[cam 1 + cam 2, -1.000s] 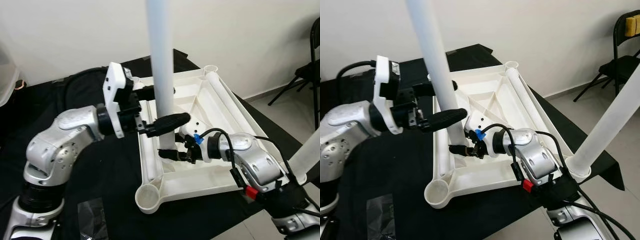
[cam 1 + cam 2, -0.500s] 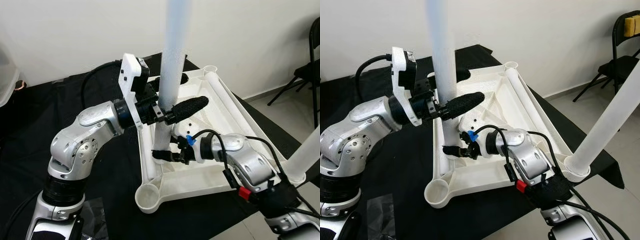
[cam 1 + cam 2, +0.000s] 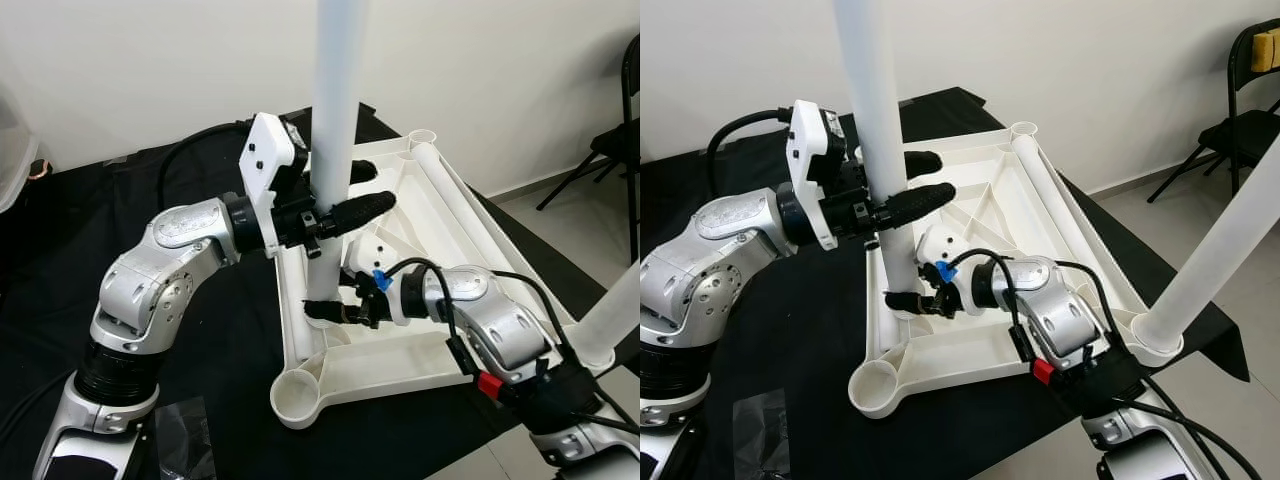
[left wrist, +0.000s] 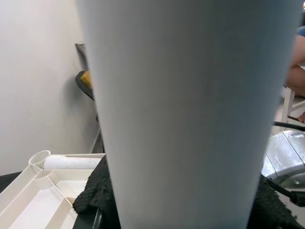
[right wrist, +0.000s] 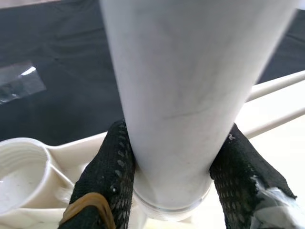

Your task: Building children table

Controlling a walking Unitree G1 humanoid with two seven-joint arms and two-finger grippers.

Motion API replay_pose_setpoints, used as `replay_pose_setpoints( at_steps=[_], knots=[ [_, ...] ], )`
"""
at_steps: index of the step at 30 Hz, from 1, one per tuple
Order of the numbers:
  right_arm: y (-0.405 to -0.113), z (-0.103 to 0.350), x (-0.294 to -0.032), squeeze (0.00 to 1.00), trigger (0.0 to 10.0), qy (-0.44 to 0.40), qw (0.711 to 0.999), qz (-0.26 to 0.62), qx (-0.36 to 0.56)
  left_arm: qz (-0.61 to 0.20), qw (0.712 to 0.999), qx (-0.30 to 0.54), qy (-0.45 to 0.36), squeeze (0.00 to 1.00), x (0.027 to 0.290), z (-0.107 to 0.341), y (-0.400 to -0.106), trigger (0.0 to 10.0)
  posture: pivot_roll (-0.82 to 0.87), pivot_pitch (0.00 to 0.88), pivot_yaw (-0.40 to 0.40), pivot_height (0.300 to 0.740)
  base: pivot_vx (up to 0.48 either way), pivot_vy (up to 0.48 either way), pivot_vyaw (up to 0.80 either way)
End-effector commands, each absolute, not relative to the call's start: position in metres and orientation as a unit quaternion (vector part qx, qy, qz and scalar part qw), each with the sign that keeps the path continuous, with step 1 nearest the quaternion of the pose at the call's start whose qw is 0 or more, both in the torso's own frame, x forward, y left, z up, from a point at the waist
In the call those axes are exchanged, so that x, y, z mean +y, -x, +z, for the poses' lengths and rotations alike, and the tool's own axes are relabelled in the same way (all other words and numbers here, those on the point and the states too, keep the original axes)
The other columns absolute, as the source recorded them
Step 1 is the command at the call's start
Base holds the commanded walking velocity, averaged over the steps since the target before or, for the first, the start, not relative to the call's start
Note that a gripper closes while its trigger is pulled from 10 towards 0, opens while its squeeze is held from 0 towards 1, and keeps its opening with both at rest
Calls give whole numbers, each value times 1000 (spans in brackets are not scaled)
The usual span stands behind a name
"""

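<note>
Tabletop (image 3: 440,215) lies upside down on black cloth (image 3: 60,230); left gripper (image 3: 335,195) clamps the upright leg (image 3: 330,120) midway, right gripper (image 3: 325,312) its base. Right eye: 1 leg (image 3: 1220,250) already fitted. Wrist views: fingers (image 5: 107,176) pinch the leg beside an empty socket (image 5: 21,164). Next, seat and twist it

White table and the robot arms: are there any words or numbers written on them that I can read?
None can be read.
The table top, the leg held by the left gripper and the right gripper, and both arms bear no readable text.
</note>
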State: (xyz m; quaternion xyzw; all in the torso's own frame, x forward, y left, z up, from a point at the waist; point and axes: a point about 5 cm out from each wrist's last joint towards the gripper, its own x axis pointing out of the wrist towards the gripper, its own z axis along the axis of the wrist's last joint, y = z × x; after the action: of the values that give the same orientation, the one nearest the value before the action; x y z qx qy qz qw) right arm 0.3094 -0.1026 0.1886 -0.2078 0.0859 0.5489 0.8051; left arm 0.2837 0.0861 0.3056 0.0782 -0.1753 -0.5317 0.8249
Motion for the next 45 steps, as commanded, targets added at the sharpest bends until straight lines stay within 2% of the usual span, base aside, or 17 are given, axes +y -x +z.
replay_pose_setpoints(
  at_steps=[1,9,10,12,13,19,20,22,25,27,28,30,31,35,41,42,45],
  knots=[
    [-308,193,-99,0,0,214,796,561,76,-511,834,-176,-109,0,95,307,-289,0,-25,97,58,740,0,0,0],
    [-309,199,-96,0,0,203,800,561,59,-496,839,-195,-110,0,100,318,-294,0,-23,93,56,740,0,0,0],
    [-310,212,-95,0,10000,173,805,567,16,-495,838,-205,-103,0,102,325,-296,0,-23,93,54,740,0,0,0],
    [-310,218,-96,0,10000,159,806,570,-3,-495,837,-209,-99,0,103,328,-297,0,-23,92,53,740,0,0,0],
    [-309,226,-98,1000,10000,144,803,577,-26,-498,835,-212,-96,0,105,332,-298,0,-22,92,53,740,0,0,0],
    [-308,241,-107,1000,10000,128,794,591,-66,-507,829,-214,-93,0,110,340,-299,0,-23,91,53,740,0,0,0],
    [-305,255,-124,1000,10000,127,771,619,-76,-538,813,-203,-91,0,114,349,-299,0,-22,86,55,740,0,0,0],
    [-305,255,-124,1000,10000,127,771,619,-76,-538,813,-203,-91,0,114,349,-299,0,-22,86,55,740,0,0,0],
    [-301,256,-137,1000,10000,161,739,652,-49,-587,781,-182,-112,0,112,352,-294,0,-22,84,53,740,0,0,0],
    [-301,255,-137,1000,10000,166,737,653,-46,-594,776,-180,-110,0,111,352,-294,0,-21,84,53,740,0,0,0],
    [-302,255,-137,902,10000,169,736,654,-46,-606,769,-177,-106,0,110,352,-292,0,-21,83,53,740,0,0,0],
    [-302,255,-137,902,10000,169,736,654,-46,-606,769,-177,-106,0,110,352,-292,0,-21,83,53,740,0,0,0],
    [-305,255,-134,0,10000,171,738,650,-55,-623,757,-171,-99,0,106,352,-289,0,-21,83,53,740,0,0,0],
    [-306,255,-121,0,10000,145,731,663,-69,-647,740,-169,-77,0,98,353,-286,0,-18,81,53,740,0,0,0],
    [-303,249,-99,0,10000,125,713,686,-75,-658,731,-170,-62,0,92,353,-286,0,-19,81,51,740,0,0,0],
    [-304,242,-87,0,10000,117,712,689,-72,-665,725,-174,-50,0,89,355,-284,0,-16,80,48,740,0,0,0],
    [-306,235,-79,0,10000,115,717,685,-64,-670,720,-177,-40,0,87,357,-283,0,-15,81,47,740,0,0,0]
  ],
)
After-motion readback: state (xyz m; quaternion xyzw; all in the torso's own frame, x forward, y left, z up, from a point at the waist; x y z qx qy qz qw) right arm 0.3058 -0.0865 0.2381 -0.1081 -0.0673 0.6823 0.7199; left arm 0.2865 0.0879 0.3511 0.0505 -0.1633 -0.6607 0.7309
